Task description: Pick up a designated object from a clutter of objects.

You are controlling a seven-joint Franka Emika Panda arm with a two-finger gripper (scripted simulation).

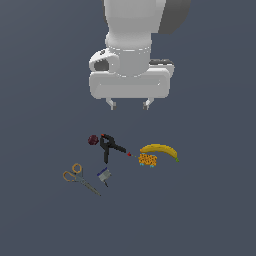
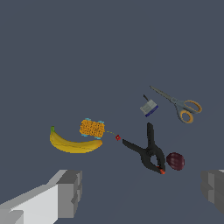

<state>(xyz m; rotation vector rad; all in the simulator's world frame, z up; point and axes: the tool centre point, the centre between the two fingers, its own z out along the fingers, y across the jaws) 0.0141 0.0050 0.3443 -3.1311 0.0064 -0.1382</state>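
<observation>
The designated object, a tiny blue-and-grey block [image 1: 104,175] with a whitish-grey face, lies between the orange-handled scissors [image 1: 80,179] and the black clamp [image 1: 110,147]. In the wrist view the block [image 2: 149,107] sits next to the scissors [image 2: 179,105] and beyond the clamp [image 2: 148,151]. My gripper [image 1: 129,104] hangs open and empty well above the clutter, its fingers [image 2: 70,192] wide apart. A dark red ball [image 1: 93,140], a yellow banana [image 1: 160,150] and an orange speckled lump [image 1: 147,160] lie nearby.
The clutter lies on a flat dark grey surface [image 1: 210,210]. In the wrist view the banana [image 2: 72,143], lump [image 2: 92,128] and ball [image 2: 175,161] show. A small red dot [image 2: 117,138] lies between lump and clamp.
</observation>
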